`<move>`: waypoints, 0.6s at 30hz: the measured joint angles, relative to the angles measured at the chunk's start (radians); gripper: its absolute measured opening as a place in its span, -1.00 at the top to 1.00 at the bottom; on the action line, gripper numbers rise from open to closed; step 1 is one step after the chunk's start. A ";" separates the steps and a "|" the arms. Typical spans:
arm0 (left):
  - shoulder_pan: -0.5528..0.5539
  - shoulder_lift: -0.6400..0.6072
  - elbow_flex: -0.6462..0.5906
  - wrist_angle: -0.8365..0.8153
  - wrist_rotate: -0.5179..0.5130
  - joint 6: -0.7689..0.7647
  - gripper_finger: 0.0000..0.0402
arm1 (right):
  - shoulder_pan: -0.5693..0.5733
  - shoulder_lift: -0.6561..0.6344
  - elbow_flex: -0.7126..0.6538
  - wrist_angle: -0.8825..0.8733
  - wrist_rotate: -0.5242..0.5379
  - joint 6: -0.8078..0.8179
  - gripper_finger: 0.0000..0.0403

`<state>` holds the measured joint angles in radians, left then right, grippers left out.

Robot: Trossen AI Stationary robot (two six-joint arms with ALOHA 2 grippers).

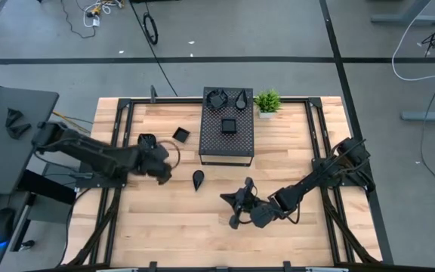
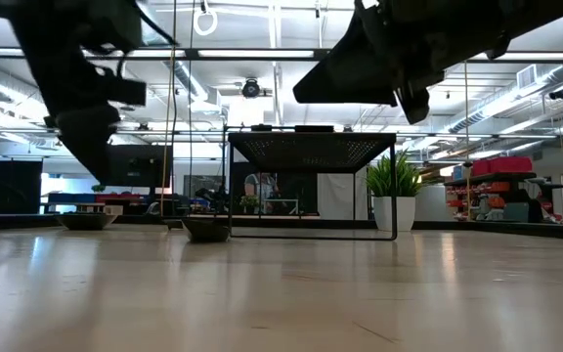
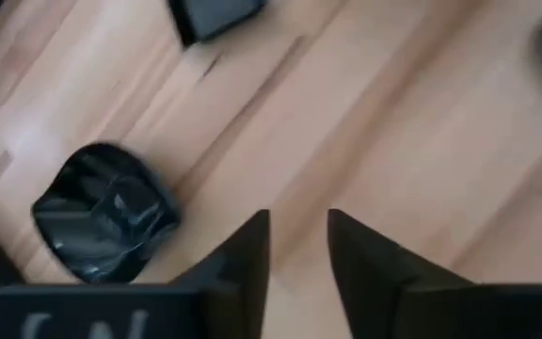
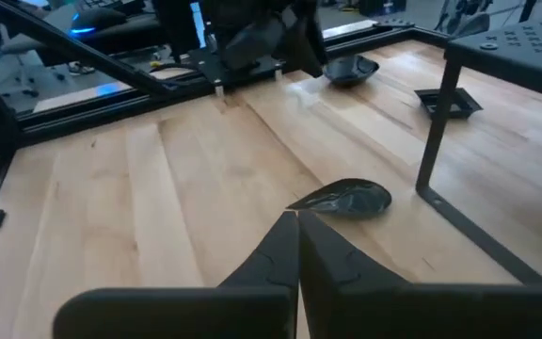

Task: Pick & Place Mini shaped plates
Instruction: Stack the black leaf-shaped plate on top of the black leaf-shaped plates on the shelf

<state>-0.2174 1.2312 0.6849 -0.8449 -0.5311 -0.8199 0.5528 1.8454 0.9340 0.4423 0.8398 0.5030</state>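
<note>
Three of the mini shaped plates (image 1: 229,126) up on the perforated box (image 1: 229,149) already: a ring-like one and a teardrop at the far edge beside the potted plant (image 1: 267,100), a square one nearer the middle. Three more down on the table (image 1: 165,227), so by the look of it about half done among those in view, taking the box top as the goal. Left on the wood: a square plate (image 1: 180,134) just beside the box's left side, a rounded plate (image 1: 147,140) further left, and a teardrop plate (image 1: 198,179) in front of the box. Left tool (image 3: 297,218) above bare wood near the rounded plate (image 3: 106,212), fingers spread with a clear gap and nothing between them; not touching that plate. Right tool (image 4: 296,217) well above the table in front of the box, fingers pressed together and empty, pointed toward the teardrop plate (image 4: 346,200), which lies just beyond the tips, close to a box leg. Nothing carried by either arm. Probably next: a grasp on the rounded plate by the left, or on the teardrop by the right once opened. No telling whether further plates lie out of view.
</note>
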 joint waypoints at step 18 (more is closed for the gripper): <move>0.615 0.013 -0.050 0.077 0.119 0.212 0.18 | -0.010 0.000 0.000 0.000 -0.002 -0.014 0.98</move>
<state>0.3973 1.2446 0.6354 -0.7676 -0.4125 -0.6075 0.5426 1.8458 0.9340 0.4419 0.8383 0.4889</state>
